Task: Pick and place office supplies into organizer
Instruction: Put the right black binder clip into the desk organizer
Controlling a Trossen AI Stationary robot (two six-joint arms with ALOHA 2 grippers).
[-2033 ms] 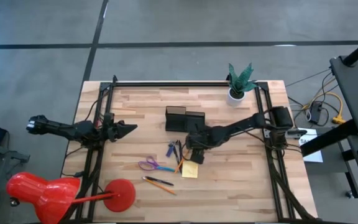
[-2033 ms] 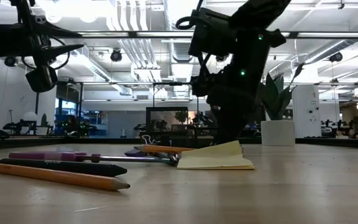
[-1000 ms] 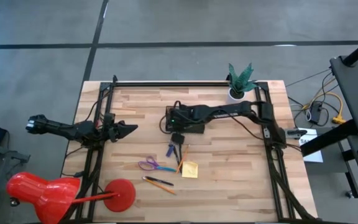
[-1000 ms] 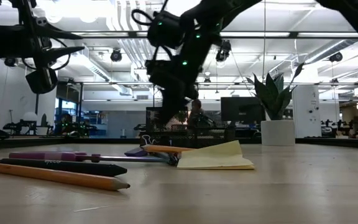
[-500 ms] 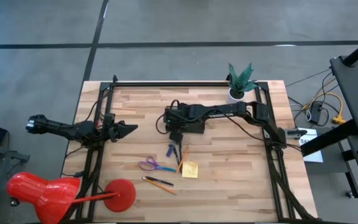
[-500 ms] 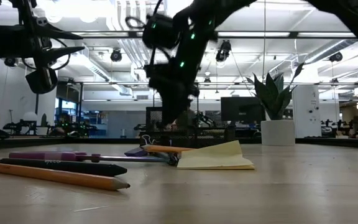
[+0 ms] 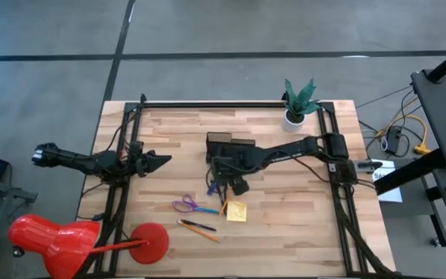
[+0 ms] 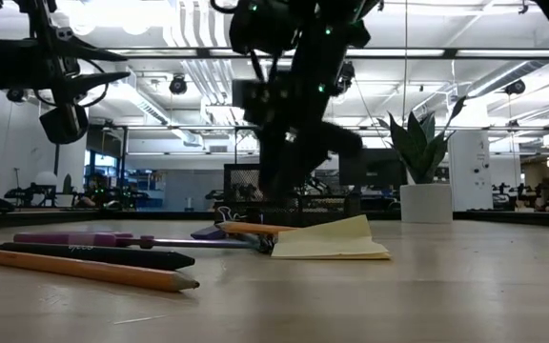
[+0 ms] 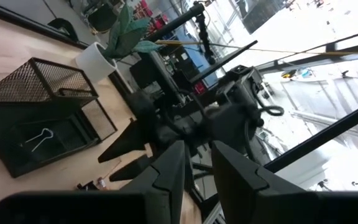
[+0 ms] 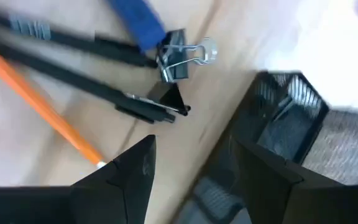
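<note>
Now, at the far left of the high view, the left hand (image 7: 163,160) waits, holding nothing, fingers a little apart. Low in the middle, scissors (image 7: 186,205), sticky pad (image 7: 236,211), pencils (image 7: 224,203) and pens (image 7: 197,226) lie on the worktop (image 7: 300,225). Just above, the right hand (image 7: 235,186) has left the organizer (image 7: 230,147) and is part open, empty, over the pens. A clip (image 9: 40,135) lies inside the organizer, so I think that drop is done. One pen (image 8: 93,255) has writing too small to read.
</note>
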